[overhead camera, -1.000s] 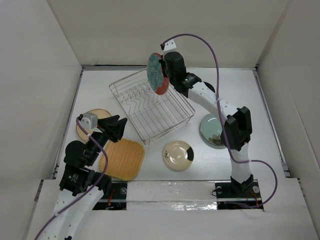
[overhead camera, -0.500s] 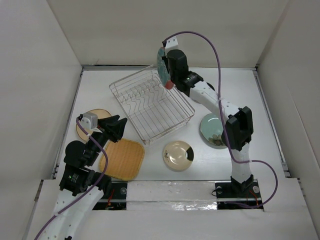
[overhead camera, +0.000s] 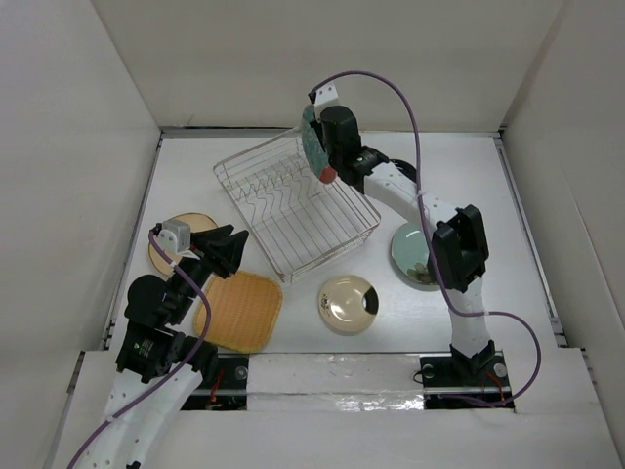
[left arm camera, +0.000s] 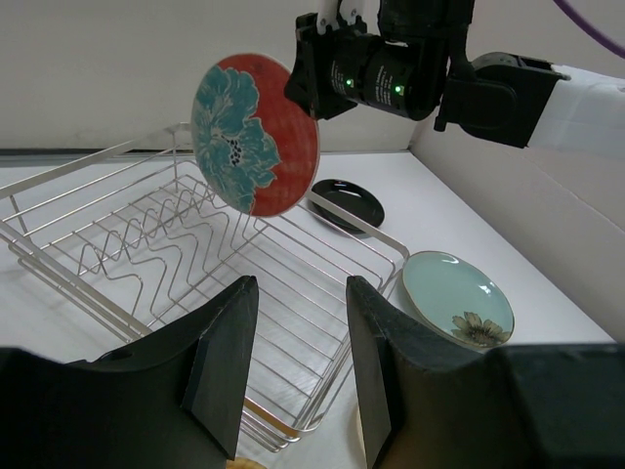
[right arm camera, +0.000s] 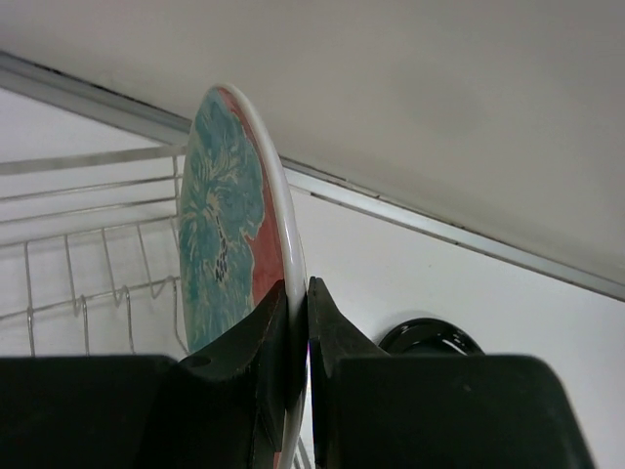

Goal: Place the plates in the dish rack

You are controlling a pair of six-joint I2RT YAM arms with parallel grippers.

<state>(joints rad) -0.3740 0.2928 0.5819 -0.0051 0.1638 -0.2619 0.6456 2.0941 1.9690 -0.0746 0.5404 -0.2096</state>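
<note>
My right gripper (overhead camera: 323, 156) is shut on the rim of the teal-and-red patterned plate (overhead camera: 313, 145). It holds the plate upright and edge-on above the far right corner of the silver wire dish rack (overhead camera: 256, 168). The plate also shows in the left wrist view (left arm camera: 256, 132) and the right wrist view (right arm camera: 229, 225), with the right gripper (right arm camera: 296, 288) pinching its rim. The rack (left arm camera: 117, 244) holds no plates. My left gripper (overhead camera: 230, 250) is open and empty, left of the rack's near corner, above the orange woven plate (overhead camera: 239, 311).
The tan wooden plate (overhead camera: 195, 221) lies partly under my left arm. The cream dark-rimmed plate (overhead camera: 349, 301) lies in front of the rack. The pale green flower plate (overhead camera: 408, 249) lies to its right. The small black plate (left arm camera: 347, 202) lies right of the rack. White walls enclose the table.
The right gripper has turned the patterned plate a little, over the rack's far right corner. The left arm has not moved.
</note>
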